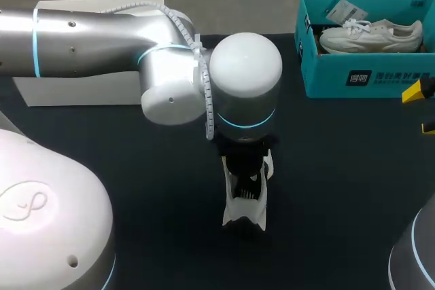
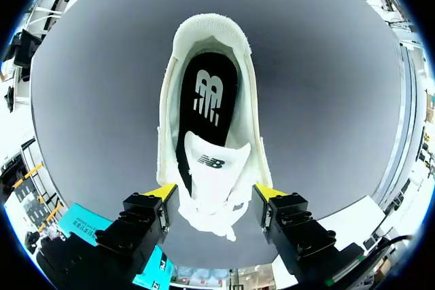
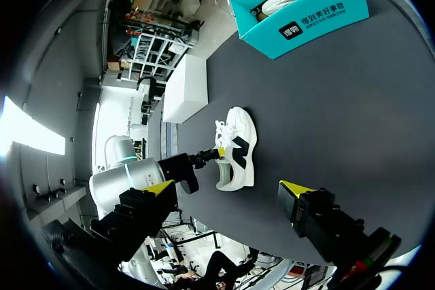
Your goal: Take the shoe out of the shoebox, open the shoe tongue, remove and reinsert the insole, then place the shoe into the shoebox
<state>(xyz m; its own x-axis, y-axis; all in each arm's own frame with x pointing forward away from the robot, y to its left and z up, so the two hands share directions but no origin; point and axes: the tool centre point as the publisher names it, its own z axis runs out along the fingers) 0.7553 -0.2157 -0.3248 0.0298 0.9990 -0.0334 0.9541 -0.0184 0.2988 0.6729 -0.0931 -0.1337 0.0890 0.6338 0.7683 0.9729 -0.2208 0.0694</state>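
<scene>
A white shoe (image 1: pixel 246 214) stands on the dark table near the middle. From above, the white shoe (image 2: pixel 211 28) shows its black insole (image 2: pixel 207 93) lying inside and its tongue (image 2: pixel 216 168) raised. My left gripper (image 2: pixel 216 192) hangs over the laces, open, with the tongue between its yellow fingertips (image 2: pixel 163 192), which sit at the shoe's sides. In the head view my left gripper (image 1: pixel 245 183) covers the shoe's front part. My right gripper (image 3: pixel 226 191) is open and holds nothing, well away from the shoe (image 3: pixel 238 147). It shows at the table's right edge as my right gripper (image 1: pixel 423 108).
A teal shoebox (image 1: pixel 367 78) stands at the back right with a second white shoe (image 1: pixel 370 35) in it. The same shoebox (image 3: pixel 306 25) shows far ahead of the right gripper. A white box (image 1: pixel 88 87) sits at the back left.
</scene>
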